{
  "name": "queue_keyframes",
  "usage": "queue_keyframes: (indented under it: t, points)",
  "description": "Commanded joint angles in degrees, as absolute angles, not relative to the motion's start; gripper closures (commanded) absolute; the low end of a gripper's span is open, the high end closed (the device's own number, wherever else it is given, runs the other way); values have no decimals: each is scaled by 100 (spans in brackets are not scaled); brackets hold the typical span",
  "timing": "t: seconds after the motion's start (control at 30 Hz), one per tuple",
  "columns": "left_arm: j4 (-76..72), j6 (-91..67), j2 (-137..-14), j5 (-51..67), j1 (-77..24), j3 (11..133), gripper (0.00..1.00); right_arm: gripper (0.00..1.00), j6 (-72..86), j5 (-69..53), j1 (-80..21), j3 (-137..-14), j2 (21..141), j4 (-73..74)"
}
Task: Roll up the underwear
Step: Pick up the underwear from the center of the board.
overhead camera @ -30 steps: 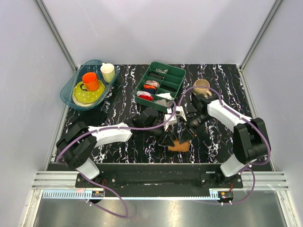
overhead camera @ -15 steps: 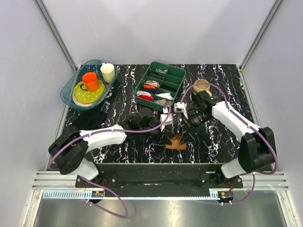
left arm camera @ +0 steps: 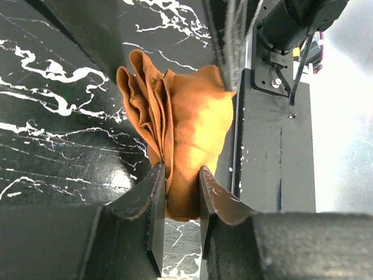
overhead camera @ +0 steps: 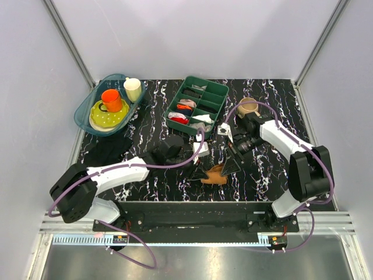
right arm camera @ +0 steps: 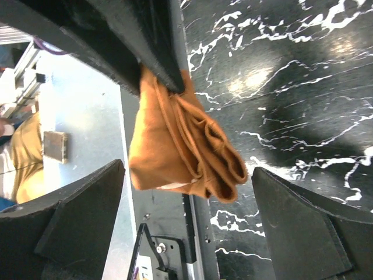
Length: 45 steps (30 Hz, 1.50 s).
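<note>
The underwear (overhead camera: pixel 215 174) is a bunched rust-brown bundle near the table's front edge. In the left wrist view its folds (left arm camera: pixel 186 125) rise from between the jaws, and my left gripper (left arm camera: pixel 180 195) is shut on its lower end. From above, the left gripper (overhead camera: pixel 202 172) sits at the bundle's left side. My right gripper (overhead camera: pixel 232 165) stands wide open on the right of it. In the right wrist view the underwear (right arm camera: pixel 169 149) hangs between the spread fingers (right arm camera: pixel 81 204) without touching them, and a thin cream strip shows at its lower edge.
A green divided tray (overhead camera: pixel 217 95) holding small fabric rolls stands at the back centre. A tan mug (overhead camera: pixel 247 107) is behind the right arm. A teal basin (overhead camera: pixel 83 112) with an orange cup, a yellow plate and a cream cup sits back left. A black cloth (overhead camera: pixel 108 149) lies on the left.
The right gripper has opened wide and let go of the underwear. The left gripper keeps its hold, and the bundle has shifted slightly to the left.
</note>
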<state>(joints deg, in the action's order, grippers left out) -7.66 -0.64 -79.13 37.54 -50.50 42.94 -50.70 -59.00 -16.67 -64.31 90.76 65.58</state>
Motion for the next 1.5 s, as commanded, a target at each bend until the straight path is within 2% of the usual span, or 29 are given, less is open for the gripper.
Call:
queue_keyframes:
  t: [0.0,0.17,0.6,0.63,0.67,0.77,0.8,0.87,0.9,1.03,1.2,1.33,1.37,1.4,1.43,1.47]
  points:
    - [-853,184,-7839,3604,-5019,4447,91,0,-5711,-6460,-1696,-6732,9246,7355]
    - [-773,150,-7971,3490,-5019,4588,91,0,-5687,-6390,-1793,-6759,9202,7409]
    - [-1283,-281,-8095,3454,-5010,4597,91,2,-4712,-5863,-2127,-6539,9027,6329]
    - [-1335,-333,-8121,3419,-5010,4588,92,7,-4607,-5767,-2170,-6513,9000,6232]
    - [-1336,-351,-8138,3410,-5001,4597,91,20,-4553,-5722,-2197,-6513,8983,6188]
    - [-1327,-387,-8174,3366,-4984,4623,92,36,-4579,-5660,-2224,-6539,9053,6275]
    - [-1318,-395,-8174,3366,-4966,4632,92,51,-4631,-5678,-2232,-6548,9096,6301]
    - [-1292,-396,-8174,3358,-4957,4632,92,63,-4719,-5721,-2232,-6618,9132,6451]
    - [-1283,-404,-8156,3331,-4948,4623,92,76,-4824,-5774,-2232,-6636,9167,6521]
    - [-1318,-474,-8104,3296,-4878,4570,89,85,-5080,-5906,-2232,-6732,9167,6776]
    - [-1459,-641,-8033,3278,-4816,4509,73,87,-5203,-6047,-2233,-6768,9140,6855]
    - [-1582,-738,-7954,3217,-4816,4456,49,87,-5256,-6117,-2241,-6803,9158,6908]
    - [-1599,-756,-7928,3199,-4825,4430,37,87,-5265,-6126,-2233,-6803,9158,6908]
    - [-1600,-738,-7876,3173,-4825,4404,32,87,-5265,-6143,-2241,-6803,9167,6908]
    - [-1608,-738,-7840,3086,-4816,4386,14,87,-5265,-6152,-2241,-6803,9176,6900]
    - [-1608,-747,-7788,3041,-4816,4351,1,88,-5256,-6178,-2233,-6803,9167,6891]
